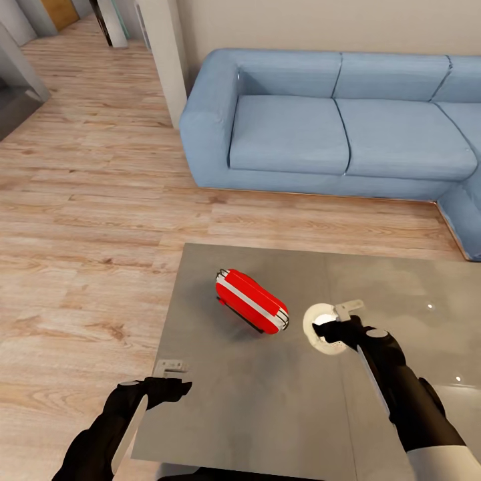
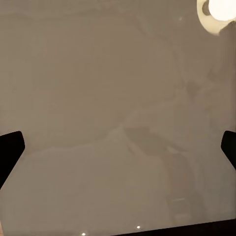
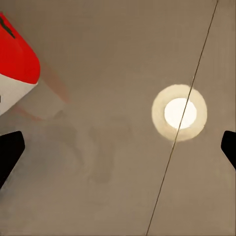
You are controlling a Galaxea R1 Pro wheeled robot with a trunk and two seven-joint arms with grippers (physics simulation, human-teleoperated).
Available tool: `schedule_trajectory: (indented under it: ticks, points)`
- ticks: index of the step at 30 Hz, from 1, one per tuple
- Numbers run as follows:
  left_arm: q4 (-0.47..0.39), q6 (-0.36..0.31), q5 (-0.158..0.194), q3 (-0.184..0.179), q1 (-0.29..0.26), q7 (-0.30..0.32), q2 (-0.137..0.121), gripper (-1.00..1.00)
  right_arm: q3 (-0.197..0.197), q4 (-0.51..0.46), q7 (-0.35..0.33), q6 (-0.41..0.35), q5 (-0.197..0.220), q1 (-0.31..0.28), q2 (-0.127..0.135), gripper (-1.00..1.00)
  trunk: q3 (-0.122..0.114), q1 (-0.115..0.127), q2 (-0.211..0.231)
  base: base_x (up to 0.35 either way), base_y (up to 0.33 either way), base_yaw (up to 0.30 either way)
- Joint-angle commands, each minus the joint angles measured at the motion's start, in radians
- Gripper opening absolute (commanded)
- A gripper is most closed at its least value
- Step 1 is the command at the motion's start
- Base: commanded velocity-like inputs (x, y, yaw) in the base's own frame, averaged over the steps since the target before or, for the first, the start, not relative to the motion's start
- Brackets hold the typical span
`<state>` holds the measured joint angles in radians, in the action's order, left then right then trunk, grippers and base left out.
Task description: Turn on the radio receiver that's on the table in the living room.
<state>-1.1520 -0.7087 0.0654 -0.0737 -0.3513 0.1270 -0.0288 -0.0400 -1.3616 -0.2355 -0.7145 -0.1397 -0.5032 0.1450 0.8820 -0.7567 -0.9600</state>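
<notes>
Two black arms reaching over the glossy grey-taupe rectangular table (image 1: 220,394). Left gripper (image 1: 168,366) at the near left edge, fingers spread. Right gripper (image 1: 350,308) right of the small red white-banded radio receiver (image 1: 252,300), apart from it, fingers spread. Radio lying tilted mid-table. Red radio end (image 3: 17,64) and round light reflection (image 3: 179,112) caught by right wrist view; blue L-shaped fabric sofa (image 1: 334,127) beyond in head view.

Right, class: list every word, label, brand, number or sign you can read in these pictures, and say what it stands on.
None can be read.
The radio receiver shows red casing and a white band, no legible lettering.
The table, sofa and floor bear no text.
</notes>
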Motion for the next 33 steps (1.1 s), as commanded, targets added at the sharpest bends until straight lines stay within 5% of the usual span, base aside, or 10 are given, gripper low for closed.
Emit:
schedule_trajectory:
  ticks: [1, 10, 20, 33]
  points:
    - [0.0, 0.0, 0.0, 0.0, 0.0, 0.0, 0.0, 1.0, -0.003, -0.001, -0.017, -0.022, 0.0, -0.018, -0.005, 1.0, 0.0, 0.0, 0.0, 0.0, 0.0, 0.0]
    - [0.0, 0.001, 0.002, 0.0, 0.0, 0.0, 0.0, 1.0, -0.154, -0.02, -0.079, -0.113, -0.049, -0.1, -0.042, 1.0, 0.0, 0.0, 0.0, 0.0, 0.0, 0.0]
    - [-0.001, 0.003, 0.002, 0.0, 0.0, 0.0, 0.0, 1.0, -0.183, -0.04, -0.09, -0.164, -0.121, -0.128, -0.118, 1.0, 0.0, 0.0, 0.0, 0.0, 0.0, 0.0]
    - [-0.012, 0.002, 0.003, 0.001, 0.0, 0.001, 0.0, 1.0, -0.218, -0.037, -0.099, -0.235, -0.147, -0.187, -0.158, 1.0, 0.0, 0.0, 0.0, 0.0, 0.0, 0.0]
